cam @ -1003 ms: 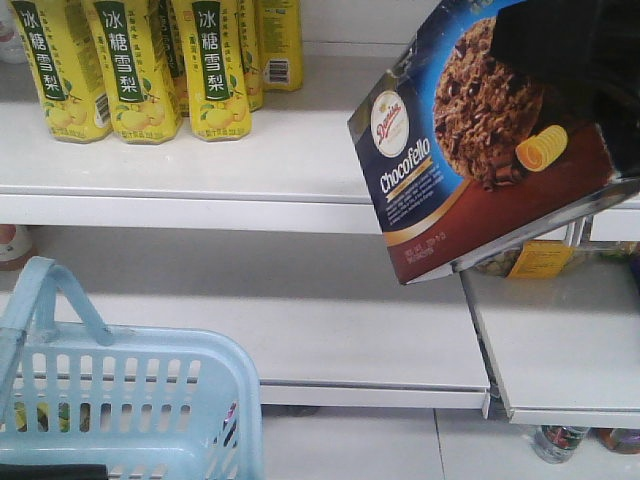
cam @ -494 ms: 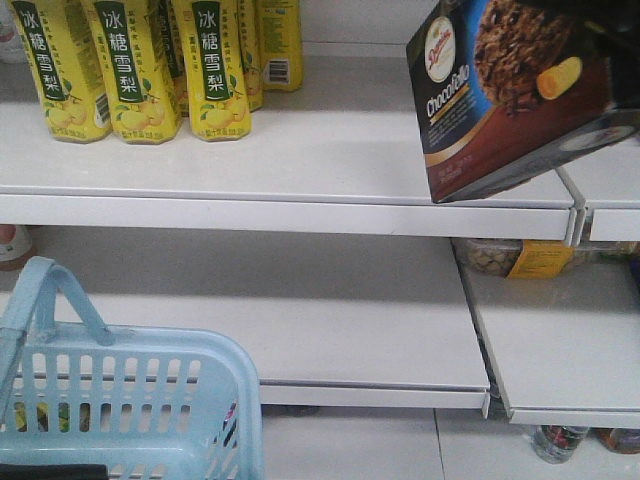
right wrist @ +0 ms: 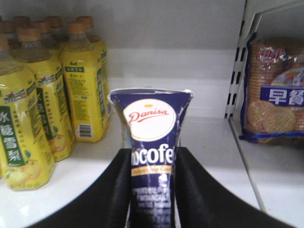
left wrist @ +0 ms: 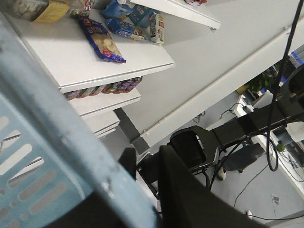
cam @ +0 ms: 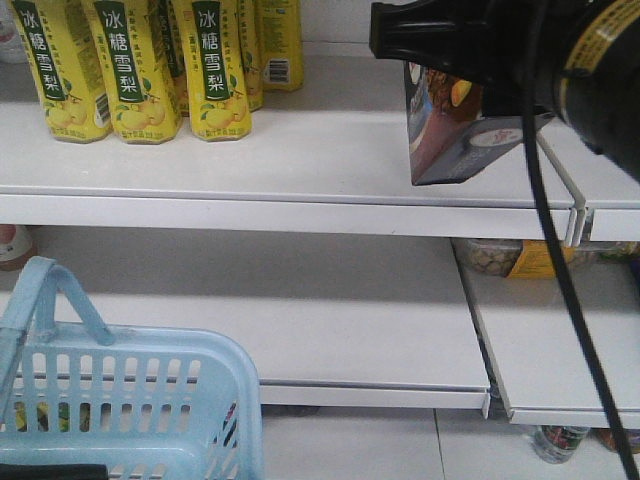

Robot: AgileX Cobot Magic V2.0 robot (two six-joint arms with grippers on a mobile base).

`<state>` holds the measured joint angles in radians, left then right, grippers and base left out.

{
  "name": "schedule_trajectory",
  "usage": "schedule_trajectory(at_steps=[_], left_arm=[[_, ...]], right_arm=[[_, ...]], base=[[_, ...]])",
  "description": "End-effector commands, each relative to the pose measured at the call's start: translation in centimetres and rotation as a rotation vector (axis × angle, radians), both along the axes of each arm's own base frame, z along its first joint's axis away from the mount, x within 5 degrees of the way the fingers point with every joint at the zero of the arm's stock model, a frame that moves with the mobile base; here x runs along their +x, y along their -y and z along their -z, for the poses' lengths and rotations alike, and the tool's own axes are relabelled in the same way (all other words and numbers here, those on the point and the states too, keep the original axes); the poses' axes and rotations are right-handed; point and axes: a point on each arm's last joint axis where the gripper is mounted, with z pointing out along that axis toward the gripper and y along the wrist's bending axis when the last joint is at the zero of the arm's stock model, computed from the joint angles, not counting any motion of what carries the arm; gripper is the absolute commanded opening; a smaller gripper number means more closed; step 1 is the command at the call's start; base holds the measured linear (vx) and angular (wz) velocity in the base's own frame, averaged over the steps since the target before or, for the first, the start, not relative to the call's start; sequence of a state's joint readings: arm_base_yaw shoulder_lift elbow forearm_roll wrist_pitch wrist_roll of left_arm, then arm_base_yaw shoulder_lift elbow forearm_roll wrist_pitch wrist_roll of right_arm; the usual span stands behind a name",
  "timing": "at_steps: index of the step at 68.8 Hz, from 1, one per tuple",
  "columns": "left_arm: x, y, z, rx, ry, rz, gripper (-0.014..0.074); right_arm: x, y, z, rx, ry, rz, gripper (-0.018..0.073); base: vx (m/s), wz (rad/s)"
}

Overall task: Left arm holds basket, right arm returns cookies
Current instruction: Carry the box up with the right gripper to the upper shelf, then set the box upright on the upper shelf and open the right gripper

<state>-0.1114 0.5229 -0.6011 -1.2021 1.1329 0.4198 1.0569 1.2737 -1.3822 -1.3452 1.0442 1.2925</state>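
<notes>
The cookies [right wrist: 152, 142], a slim dark navy carton, are up at the top shelf [cam: 300, 150], clamped between the two black fingers [right wrist: 118, 185] of the right gripper [right wrist: 153, 156], one pressing on each broad face. In the wrist view the carton stands upright, with the end bearing the round white logo at the top. From the front it hangs tilted under the right arm [cam: 560, 50], its lowest corner down near the shelf's front lip; whether that corner touches the board, I cannot tell.

To the left stand the yellow bottles [right wrist: 42, 109] in rows, near but apart from the carton, with a strip of bare white board between. Behind the carton the board runs bare to the back wall. To the right there is more bare board, then a white slotted upright [right wrist: 237, 71], and beyond it a cracker pack [right wrist: 273, 90] standing on the next bay.

A black cable [cam: 560, 270] droops from the arm across the lower shelf [cam: 330, 310]. Well below and to the left is the light blue basket [cam: 150, 345], handle raised. The left gripper [left wrist: 156, 180] shows only as dark shapes beside the basket rim; I cannot tell how its jaws stand.
</notes>
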Motion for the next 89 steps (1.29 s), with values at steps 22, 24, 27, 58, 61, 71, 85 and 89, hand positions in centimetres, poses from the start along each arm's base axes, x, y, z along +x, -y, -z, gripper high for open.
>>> schedule_trajectory(at_steps=[22,24,27,58,61,71,85,89], left_arm=[[0.1,0.1,-1.5,-0.082,0.034,-0.011,-0.0006],[0.1,0.1,-1.5,-0.082,0.034,-0.011,-0.0006],[0.1,0.1,-1.5,-0.082,0.034,-0.011,-0.0006],[0.1,0.1,-1.5,-0.082,0.034,-0.011,-0.0006],[0.1,0.1,-1.5,-0.082,0.034,-0.011,-0.0006],[0.1,0.1,-1.5,-0.082,0.034,-0.011,-0.0006],[0.1,0.1,-1.5,-0.082,0.034,-0.011,-0.0006],[0.1,0.1,-1.5,-0.082,0.034,-0.011,-0.0006]], right_arm=[[1.9,-0.6,-1.0,-0.036,0.205,0.104,0.0188],[2.2,-0.6,-0.8,-0.035,0.197,0.114,0.0189],[3.0,-0.2,-0.5,-0.022,0.180,0.138,0.0190],[9.7,1.5,1.8,0.009,0.163,0.091,0.0199],[10.2,1.6,2.1,0.011,0.161,0.094,0.0200],[11.9,1.3,3.4,-0.005,0.151,0.093,0.0205],[13.7,0.2,5.3,-0.063,0.165,0.081,0.0218],[14.1,-0.1,5.7,-0.069,0.162,0.078,0.0230]], base=[[0.00,0.00],[0.00,0.00],[0.00,0.00],[0.00,0.00],[0.00,0.00],[0.00,0.00],[0.00,0.00],[0.00,0.00]])
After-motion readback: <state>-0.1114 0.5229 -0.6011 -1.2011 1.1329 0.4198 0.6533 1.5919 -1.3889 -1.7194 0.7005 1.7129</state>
